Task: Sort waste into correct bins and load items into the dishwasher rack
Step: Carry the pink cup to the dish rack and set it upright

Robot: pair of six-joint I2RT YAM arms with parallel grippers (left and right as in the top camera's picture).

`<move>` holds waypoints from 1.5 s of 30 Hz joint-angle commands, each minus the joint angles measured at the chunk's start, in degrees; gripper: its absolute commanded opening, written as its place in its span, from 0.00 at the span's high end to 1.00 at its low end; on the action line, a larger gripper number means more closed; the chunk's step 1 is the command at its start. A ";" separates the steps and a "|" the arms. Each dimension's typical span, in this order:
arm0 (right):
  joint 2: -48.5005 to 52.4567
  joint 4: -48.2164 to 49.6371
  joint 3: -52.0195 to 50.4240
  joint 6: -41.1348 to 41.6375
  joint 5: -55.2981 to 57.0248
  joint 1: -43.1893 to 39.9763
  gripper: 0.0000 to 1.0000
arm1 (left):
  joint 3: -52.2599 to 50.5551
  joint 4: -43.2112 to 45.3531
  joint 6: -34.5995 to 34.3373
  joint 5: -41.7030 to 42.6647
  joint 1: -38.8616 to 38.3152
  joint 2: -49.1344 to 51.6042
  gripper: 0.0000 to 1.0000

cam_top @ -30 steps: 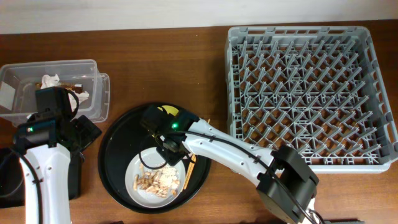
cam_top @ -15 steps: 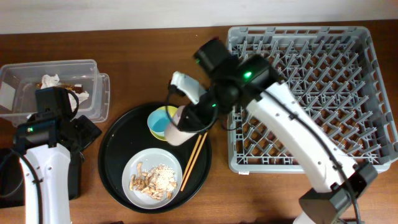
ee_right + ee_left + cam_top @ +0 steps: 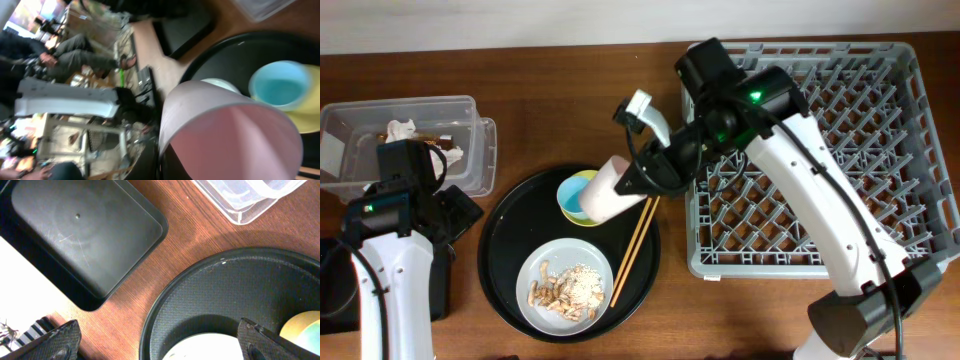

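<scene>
Pincer on the right arm (image 3: 642, 178) is clenched on the pink cup (image 3: 609, 193), which tilts above the round black tray (image 3: 500, 240), just beside the rack (image 3: 770, 262). The blue cup (image 3: 572, 196) sits in the yellow bowl (image 3: 585, 176). The left pincer (image 3: 165, 342) hangs released, holding nothing, near the flat black tray (image 3: 85, 235).

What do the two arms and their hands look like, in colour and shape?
The left arm and right arm have rounded white links and boxy black joints, each with a green light. A thin black cable runs along each. The left hand has dark, textured fingers.
</scene>
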 commanded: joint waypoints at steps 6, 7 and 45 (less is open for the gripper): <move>1.81 1.16 0.83 -0.15 -4.76 -27.82 0.96 | 0.24 0.07 -0.55 -0.79 0.24 -0.02 0.01; 3.06 1.18 0.74 -0.15 -6.21 -30.42 0.96 | 0.24 0.07 -0.52 -0.79 0.26 -0.02 0.01; 29.03 1.64 -0.37 -0.57 -15.87 -50.16 0.96 | 0.24 0.07 -0.55 -0.79 0.26 -0.02 0.01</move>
